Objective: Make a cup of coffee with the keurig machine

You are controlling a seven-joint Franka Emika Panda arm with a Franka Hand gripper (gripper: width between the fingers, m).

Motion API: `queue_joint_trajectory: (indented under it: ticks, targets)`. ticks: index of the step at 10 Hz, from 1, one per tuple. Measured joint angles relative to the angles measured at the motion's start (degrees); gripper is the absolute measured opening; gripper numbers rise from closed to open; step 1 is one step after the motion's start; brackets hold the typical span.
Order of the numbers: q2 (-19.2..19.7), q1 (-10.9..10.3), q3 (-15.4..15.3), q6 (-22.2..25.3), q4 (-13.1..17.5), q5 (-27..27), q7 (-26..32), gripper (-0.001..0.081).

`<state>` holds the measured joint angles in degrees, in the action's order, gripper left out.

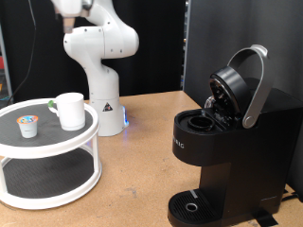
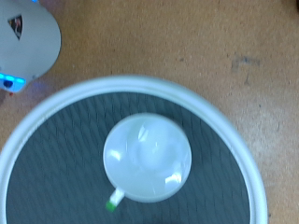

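The keurig machine (image 1: 227, 142) stood on the right of the wooden worktop (image 1: 142, 161) in the exterior view, its silver-grey lid handle (image 1: 254, 85) raised and the pod chamber open. On the left sat a round two-tier stand (image 1: 47, 156), and on its top shelf the cup (image 1: 69, 110) stood upright, with a small pod (image 1: 29, 125) with a colourful lid just to its left. Only part of the arm (image 1: 99, 57) showed, reaching out of the top of the picture; only the lower end of the end effector was in view, above the stand, and I cannot tell whether it was open or closed.

The wrist view looked straight down on the cup (image 2: 147, 157), centred on the dark mesh shelf, greenish handle (image 2: 114, 199) visible. I judge the step in hand to be the approach to the cup, with nothing yet gripped. Taking it would call for a descent kept centred over the rim or handle, avoiding the nearby pod.
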<state>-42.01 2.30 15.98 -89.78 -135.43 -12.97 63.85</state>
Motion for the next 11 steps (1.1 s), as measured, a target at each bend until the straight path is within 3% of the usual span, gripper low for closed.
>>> queue_joint_trajectory:
  ticks: [2,5,7,11]
  targets:
    - [0.4,0.4,3.3,-2.8,-0.1,-0.3,2.2,0.0805]
    - [0.4,0.6,3.5,-2.4,-0.8,-1.3,2.6,0.0805]
    - [0.4,0.9,5.3,-2.8,-1.6,-2.8,4.3,0.0805]
    - [0.4,1.3,10.3,-10.3,-3.0,-5.3,7.9,0.0805]
